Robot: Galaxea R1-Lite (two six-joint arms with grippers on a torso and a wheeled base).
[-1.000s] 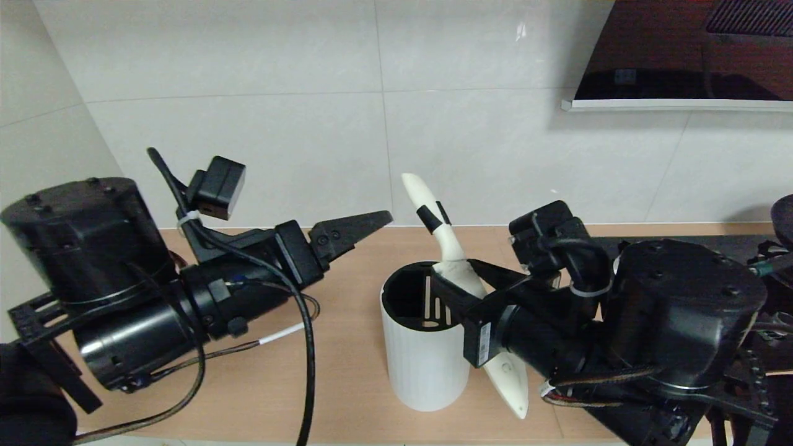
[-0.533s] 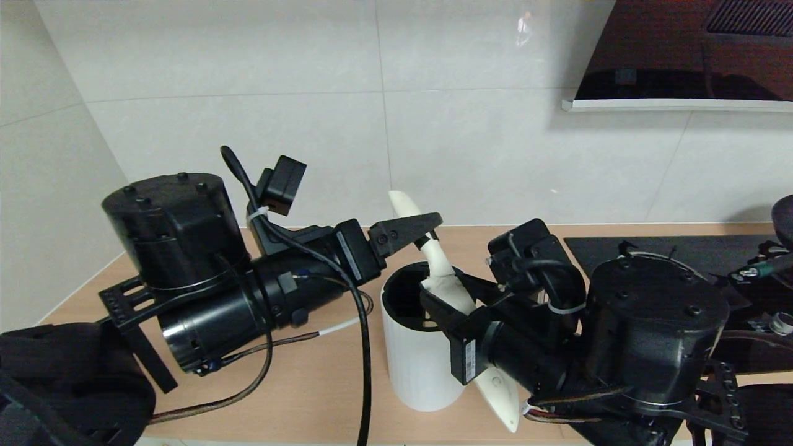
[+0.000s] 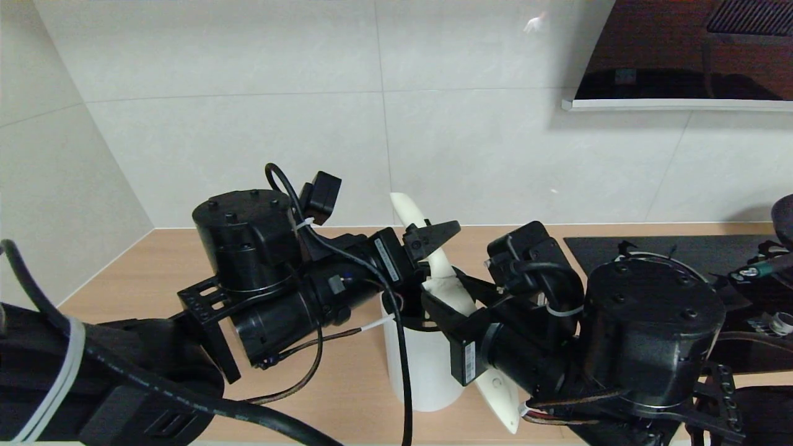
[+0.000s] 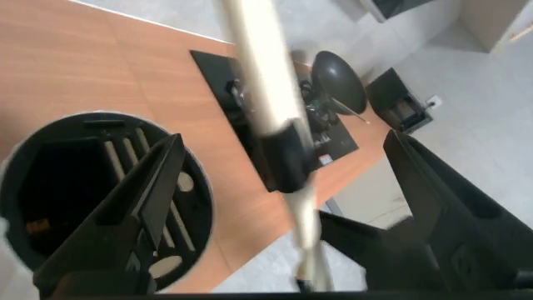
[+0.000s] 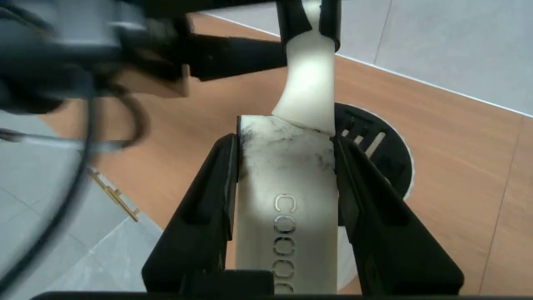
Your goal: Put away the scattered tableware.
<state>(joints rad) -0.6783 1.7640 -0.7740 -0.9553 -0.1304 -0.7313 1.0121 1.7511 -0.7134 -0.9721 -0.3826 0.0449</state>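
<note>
A white knife (image 3: 441, 267) with a black band on its handle stands tilted over a white cylindrical holder (image 3: 422, 378) on the wooden counter. My right gripper (image 3: 449, 292) is shut on the knife's wide part, seen close in the right wrist view as the right gripper (image 5: 286, 140) clamping the knife (image 5: 287, 187) beside the holder's dark mouth (image 5: 379, 150). My left gripper (image 3: 427, 240) is open with its fingers on either side of the knife's upper handle. In the left wrist view the handle (image 4: 265, 100) runs between the spread fingers (image 4: 154, 200), above the holder (image 4: 92, 217).
A black cooktop (image 3: 657, 248) lies on the counter (image 3: 155, 266) at the right, with a dark range hood (image 3: 681, 56) above it. A tiled wall runs close behind the holder. Bare counter lies to the left of the holder.
My left arm has swung right, and its open gripper now straddles the knife's handle. The right gripper shifted slightly left and lower with the knife, then held still.
</note>
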